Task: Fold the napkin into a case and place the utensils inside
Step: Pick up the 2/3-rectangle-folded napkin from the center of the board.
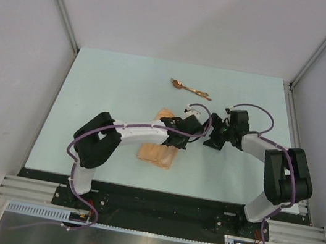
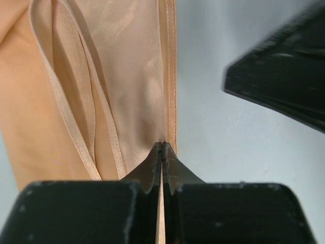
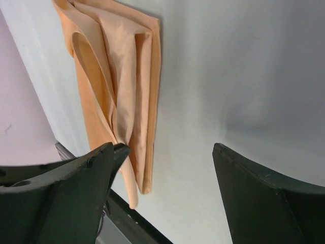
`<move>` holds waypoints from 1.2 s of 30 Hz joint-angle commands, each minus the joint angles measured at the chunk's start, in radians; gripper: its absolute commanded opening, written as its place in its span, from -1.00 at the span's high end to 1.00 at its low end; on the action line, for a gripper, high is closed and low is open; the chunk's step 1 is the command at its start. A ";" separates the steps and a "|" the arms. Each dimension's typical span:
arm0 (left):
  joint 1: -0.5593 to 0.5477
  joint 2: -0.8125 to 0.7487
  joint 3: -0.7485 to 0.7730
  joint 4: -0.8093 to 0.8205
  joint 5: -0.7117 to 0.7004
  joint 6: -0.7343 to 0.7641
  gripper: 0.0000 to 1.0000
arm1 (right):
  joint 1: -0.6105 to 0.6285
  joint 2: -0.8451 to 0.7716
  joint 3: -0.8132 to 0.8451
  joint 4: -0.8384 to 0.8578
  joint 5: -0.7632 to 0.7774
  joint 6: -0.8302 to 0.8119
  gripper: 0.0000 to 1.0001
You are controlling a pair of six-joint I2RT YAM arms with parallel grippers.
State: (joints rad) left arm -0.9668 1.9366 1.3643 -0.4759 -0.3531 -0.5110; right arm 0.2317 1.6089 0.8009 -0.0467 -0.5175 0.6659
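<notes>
Jaws on left gripper (image 2: 162,147) were fully closed, pinching the hemmed edge of the napkin (image 2: 101,76); cloth ran straight out between the tips. Right gripper (image 3: 165,152) was wide open, nothing in it.

Napkin was folded into a long strip on the table (image 1: 114,76), mid-table. Long axis ran roughly away from the arm bases, loose layers showing on top. Pinched hem was the side facing the right arm, and it ran in line with the left fingers, so my read is any pull goes along or across that edge, not the ends.

From the right jaws the strip lay ahead and off toward one finger, outside the gap. Just beside, not touching as far as I could tell.

Utensils (image 1: 190,89) lay farther back on the table, apart from the cloth, handles running left-right. Right arm was the nearer one to them.

Pose: left elbow tucked back, forearm reaching across to the cloth. Right forearm reached inward, tips close to the left gripper.
</notes>
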 commanded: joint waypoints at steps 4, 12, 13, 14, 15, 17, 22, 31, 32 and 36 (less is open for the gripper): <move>0.008 -0.068 -0.042 0.040 0.029 0.025 1.00 | 0.090 0.109 0.092 0.103 0.025 0.138 -0.64; -0.027 -0.087 -0.063 0.039 0.031 0.060 0.15 | 0.075 0.128 0.113 0.056 0.056 0.104 -0.58; -0.033 -0.093 -0.067 0.034 0.013 0.060 0.09 | 0.072 0.126 0.113 0.050 0.057 0.098 -0.58; -0.038 -0.093 -0.067 0.017 0.011 0.063 0.01 | 0.064 0.123 0.110 0.050 0.057 0.094 -0.57; -0.042 -0.093 -0.061 0.007 0.011 0.065 -0.01 | 0.061 0.117 0.109 0.050 0.057 0.086 -0.57; -0.047 -0.096 -0.065 -0.007 0.028 0.063 -0.41 | 0.061 0.108 0.098 0.051 0.057 0.077 -0.58; -0.061 -0.137 -0.106 -0.026 0.094 0.055 -0.57 | 0.061 0.085 0.069 0.025 0.050 0.060 -0.58; -0.069 -0.142 -0.176 -0.081 0.172 0.043 -0.36 | 0.064 0.057 0.017 0.036 0.031 0.060 -0.57; -0.069 -0.121 -0.169 -0.087 0.175 0.045 -0.36 | 0.067 0.049 0.017 0.036 0.033 0.063 -0.57; -0.062 -0.081 -0.162 -0.075 0.181 0.060 -0.28 | 0.070 0.034 0.009 0.036 0.037 0.057 -0.57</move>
State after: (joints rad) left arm -1.0306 1.8309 1.1938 -0.5575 -0.1978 -0.4618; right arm 0.2939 1.6897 0.8219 -0.0055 -0.4824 0.7422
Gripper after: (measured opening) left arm 0.652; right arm 0.785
